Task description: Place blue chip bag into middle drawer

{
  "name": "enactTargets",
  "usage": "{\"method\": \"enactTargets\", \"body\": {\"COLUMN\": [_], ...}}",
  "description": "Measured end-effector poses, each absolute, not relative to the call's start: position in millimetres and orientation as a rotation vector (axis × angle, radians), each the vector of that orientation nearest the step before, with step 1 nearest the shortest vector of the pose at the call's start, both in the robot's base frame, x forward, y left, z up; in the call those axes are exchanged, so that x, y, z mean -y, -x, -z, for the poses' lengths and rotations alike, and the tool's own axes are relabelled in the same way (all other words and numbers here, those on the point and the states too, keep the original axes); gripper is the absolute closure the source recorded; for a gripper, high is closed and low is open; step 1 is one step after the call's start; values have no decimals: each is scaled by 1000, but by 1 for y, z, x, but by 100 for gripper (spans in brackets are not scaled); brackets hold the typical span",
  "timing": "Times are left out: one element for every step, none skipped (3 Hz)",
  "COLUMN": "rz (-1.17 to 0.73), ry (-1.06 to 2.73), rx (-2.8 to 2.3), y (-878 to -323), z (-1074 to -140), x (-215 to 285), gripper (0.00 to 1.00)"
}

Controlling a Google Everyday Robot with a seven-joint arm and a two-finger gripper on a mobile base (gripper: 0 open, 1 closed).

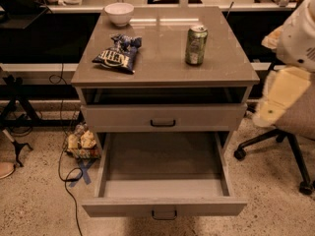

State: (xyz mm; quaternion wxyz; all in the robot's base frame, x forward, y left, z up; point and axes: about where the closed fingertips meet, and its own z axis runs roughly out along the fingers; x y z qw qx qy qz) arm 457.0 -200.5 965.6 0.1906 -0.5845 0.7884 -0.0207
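In the single camera view, the blue chip bag [118, 54] lies crumpled on the left part of the grey cabinet top [162, 65], in front of the white bowl [119, 14] and well apart from the green can [196, 44], which stands upright toward the right. Below the top, a taller-fronted drawer [206, 116] is shut, and under it the middle drawer [162, 166] is pulled fully out, its flat floor bare and its narrow front panel toward the camera. The gripper [276, 96] hangs at the right edge of the view, off the cabinet's right side and above an office chair [290, 132], well apart from the bag; whether it is open or closed I cannot tell from here. Nothing is held, as far as can be seen, so the reach for the bag is not yet begun. The risks, as I judge them, come from the path. The arm must cross from the right over the top, and the can stands between it and the bag, so a low sweep could tip the can. The bag is soft, slippery foil, so a shallow pinch may slide off or only drag it toward the left edge. On the way down, the overhanging top and the shut drawer's front sit above the open drawer's rear, so a release too far back could catch the bag there.
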Motion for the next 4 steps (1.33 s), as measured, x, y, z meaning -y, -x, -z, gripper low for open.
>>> {"method": "enactTargets", "body": {"rz": [-47,-171,-171,-213], "ry": [1573,1478,1478,1451], "rx": [-2105,-1993,-1993,-1954], "y": [-509,-570,-570,-592], "z": [-951,-929,-929,-918], "x": [154,105,105,77], "gripper": [0,0,0,0]}}
